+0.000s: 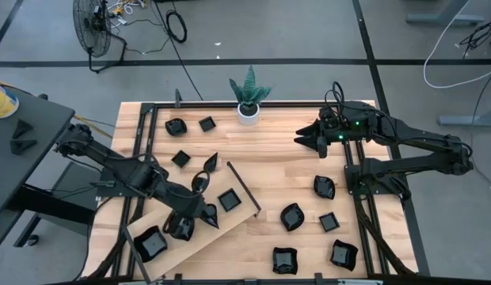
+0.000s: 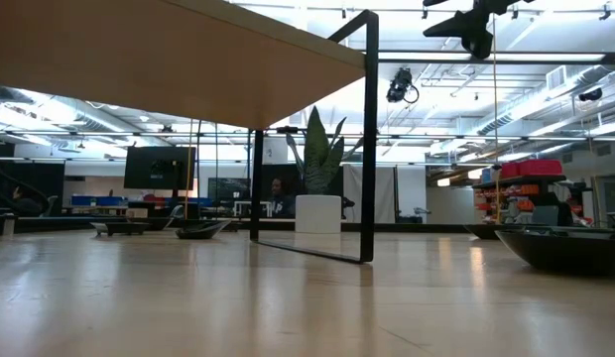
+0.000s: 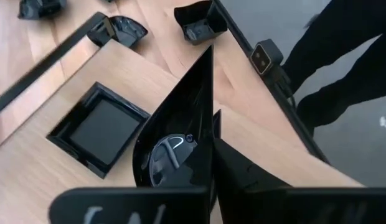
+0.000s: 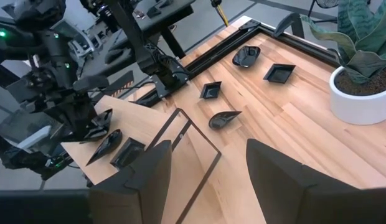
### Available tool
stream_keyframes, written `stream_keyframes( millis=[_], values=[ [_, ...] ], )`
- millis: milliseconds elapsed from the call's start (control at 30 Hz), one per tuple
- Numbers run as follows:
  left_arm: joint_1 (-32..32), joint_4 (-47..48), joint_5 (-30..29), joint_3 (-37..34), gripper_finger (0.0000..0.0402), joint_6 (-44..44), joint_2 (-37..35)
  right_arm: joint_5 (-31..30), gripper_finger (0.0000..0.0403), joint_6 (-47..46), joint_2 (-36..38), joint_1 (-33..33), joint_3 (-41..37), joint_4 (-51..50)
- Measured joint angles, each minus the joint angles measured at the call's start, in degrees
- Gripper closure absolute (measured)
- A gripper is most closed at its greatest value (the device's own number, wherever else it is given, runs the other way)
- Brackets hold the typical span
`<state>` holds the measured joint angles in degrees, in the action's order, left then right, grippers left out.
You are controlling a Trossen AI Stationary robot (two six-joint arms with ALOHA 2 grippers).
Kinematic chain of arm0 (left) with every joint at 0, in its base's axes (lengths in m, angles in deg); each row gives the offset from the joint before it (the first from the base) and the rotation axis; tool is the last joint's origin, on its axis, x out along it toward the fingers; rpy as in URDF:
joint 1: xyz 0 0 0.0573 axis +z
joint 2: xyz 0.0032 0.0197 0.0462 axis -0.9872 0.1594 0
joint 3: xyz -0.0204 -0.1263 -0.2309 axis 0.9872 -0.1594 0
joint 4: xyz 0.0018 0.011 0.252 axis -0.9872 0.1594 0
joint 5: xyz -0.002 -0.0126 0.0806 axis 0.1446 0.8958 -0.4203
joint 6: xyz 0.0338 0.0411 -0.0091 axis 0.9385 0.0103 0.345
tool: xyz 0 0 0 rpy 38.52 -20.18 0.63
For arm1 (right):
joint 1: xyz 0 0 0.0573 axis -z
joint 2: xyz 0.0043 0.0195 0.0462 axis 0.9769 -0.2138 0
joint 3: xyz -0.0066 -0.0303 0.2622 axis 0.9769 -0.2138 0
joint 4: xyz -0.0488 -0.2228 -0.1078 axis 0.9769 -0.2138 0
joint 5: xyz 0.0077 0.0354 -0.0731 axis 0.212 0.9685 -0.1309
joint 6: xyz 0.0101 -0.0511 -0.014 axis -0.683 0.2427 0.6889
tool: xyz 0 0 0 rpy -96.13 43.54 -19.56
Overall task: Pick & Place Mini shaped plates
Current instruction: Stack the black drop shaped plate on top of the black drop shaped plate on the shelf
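Note:
Small glossy black mini shaped plates lie scattered on the table. My left gripper [image 1: 190, 220] [image 3: 205, 165] is over the tilted wooden board [image 1: 182, 252], shut on a teardrop plate [image 1: 208, 214] [image 3: 177, 124]. A square plate [image 1: 230, 199] [image 3: 96, 127] and a wavy plate [image 1: 150, 241] lie flat on the board. My right gripper [image 1: 311, 139] [image 4: 208, 180] hovers open, high above the table's far right part near the plant; it holds nothing. In the low view it shows only at the top [image 2: 476, 28]. My left gripper pinches the teardrop plate at its wide rounded end [image 3: 174, 158], with the fingers along the plate's length. The plate stands steeply on edge, its pointed tip [image 3: 208, 56] away from the gripper. Whether its lower edge touches the board, I cannot tell.
More black plates lie at the far left [image 1: 176, 125] [image 1: 207, 123], in the middle [image 1: 180, 158] [image 1: 210, 162] and at the near right [image 1: 324, 188] [image 1: 291, 216] [image 1: 344, 253]. A white pot with a green plant [image 1: 248, 111] stands at the far edge. The board's black frame [image 1: 244, 188] sticks up.

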<state>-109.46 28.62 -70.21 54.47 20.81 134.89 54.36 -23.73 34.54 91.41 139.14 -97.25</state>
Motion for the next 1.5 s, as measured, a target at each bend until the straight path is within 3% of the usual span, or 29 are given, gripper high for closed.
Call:
stream_keyframes(
  millis=[1500],
  values=[
    [-1.62, 3.10, -2.85, -0.11, 0.0394, -4.32, 0.42, 0.00, 0.0193, 0.02, 0.00, 0.02, 0.00, 0.09]
  ],
)
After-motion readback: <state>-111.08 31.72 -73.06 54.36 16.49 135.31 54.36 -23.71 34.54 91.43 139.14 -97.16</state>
